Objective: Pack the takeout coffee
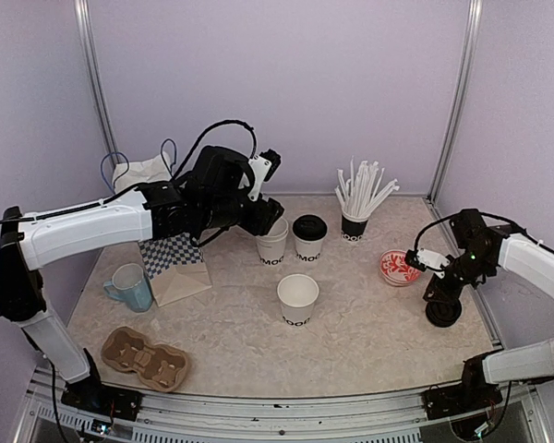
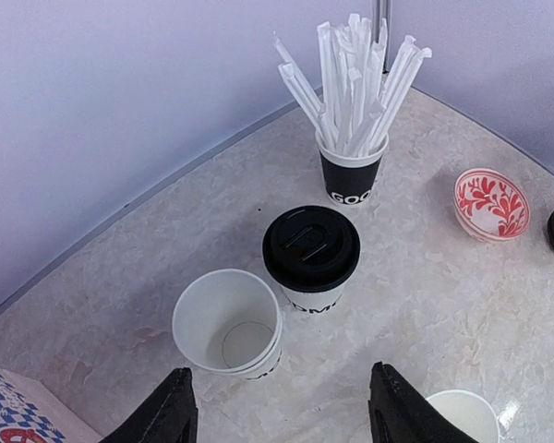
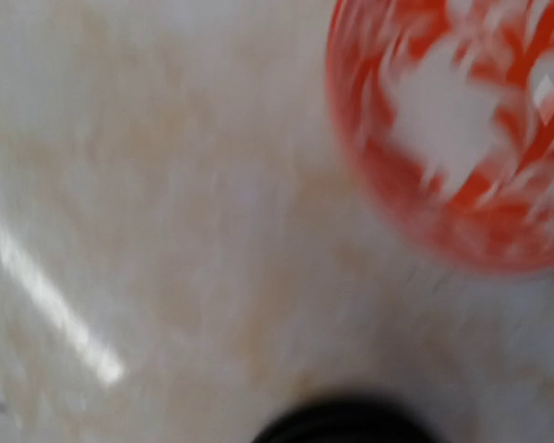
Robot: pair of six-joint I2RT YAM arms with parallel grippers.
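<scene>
Three white takeout coffee cups stand mid-table. An open cup (image 1: 272, 244) (image 2: 229, 321) has a black-lidded cup (image 1: 309, 236) (image 2: 311, 254) just right of it. Another open cup (image 1: 297, 299) (image 2: 463, 413) stands nearer the front. My left gripper (image 1: 273, 214) (image 2: 282, 420) hangs open above and to the left of the open back cup, with nothing between its fingers (image 2: 171, 415). The right gripper (image 1: 440, 297) points down at the right of the table, over a round black thing (image 1: 443, 315) (image 3: 346, 423). Its fingers do not show in the blurred right wrist view.
A black-banded cup of white straws (image 1: 355, 217) (image 2: 351, 171) stands behind the cups. A red-patterned bowl (image 1: 396, 268) (image 2: 491, 204) (image 3: 462, 129) lies at the right. A blue mug (image 1: 132, 286), a checkered paper bag (image 1: 174, 263) and a cardboard cup carrier (image 1: 146, 358) sit at the left.
</scene>
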